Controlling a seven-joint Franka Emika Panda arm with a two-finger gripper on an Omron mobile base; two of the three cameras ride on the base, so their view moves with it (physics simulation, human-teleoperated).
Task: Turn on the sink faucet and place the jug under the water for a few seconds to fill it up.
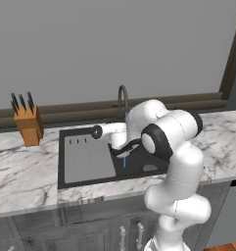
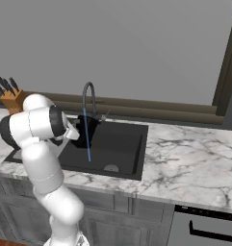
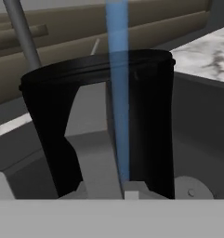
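I have the gripper clamped on the jug, holding it over the sink so the water can fill it; the stream looks to fall just on the near side of the jug. The arm folds forward over the counter edge, forearm running left, with the sink faucet beyond.

Wooden knife block w/ dark-handled knives is seen upright on marble desk, far left, near grey wall. Grey cabinets are seen below desk front.
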